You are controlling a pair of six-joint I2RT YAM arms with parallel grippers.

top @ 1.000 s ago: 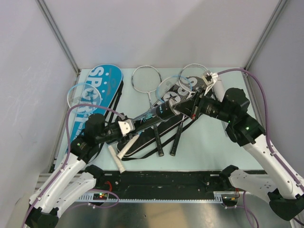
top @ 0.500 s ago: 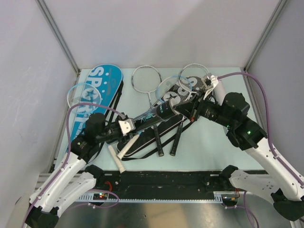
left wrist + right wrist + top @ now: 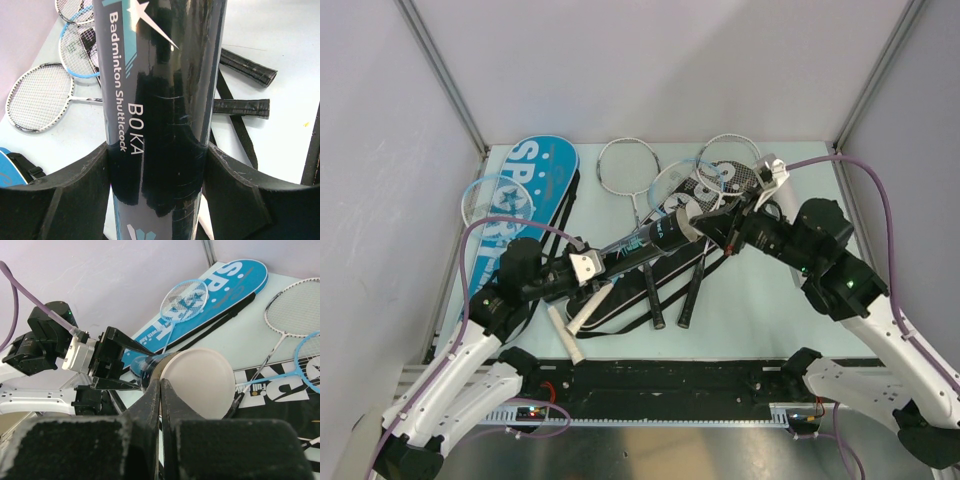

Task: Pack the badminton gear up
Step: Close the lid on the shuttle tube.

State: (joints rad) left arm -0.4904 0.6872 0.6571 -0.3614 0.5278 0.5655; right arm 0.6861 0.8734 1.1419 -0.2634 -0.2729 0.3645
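**A:** What do we note at the left gripper (image 3: 157, 159)?

**B:** Its jaws stand wide, one black pad on each side of a black tube (image 3: 165, 75) lettered "Badminton Shuttlecock", which they clasp near its lower end. Seen from above, the tube slants across the middle of the frame, held above the table (image 3: 770, 300).

**A:** And the right gripper (image 3: 160, 387)?

**B:** We see its fingers pressed together with nothing between them. Their tips sit at the rim of the tube's white cap (image 3: 200, 382); we cannot tell whether they touch it.

**A:** What do we find farther out?

**B:** A black bag (image 3: 705, 195) lies under the tube. At upper left lies a blue bag (image 3: 525, 190) with a blue-rimmed racket (image 3: 492, 198) on it. At upper centre lies a white-rimmed racket (image 3: 628, 165).
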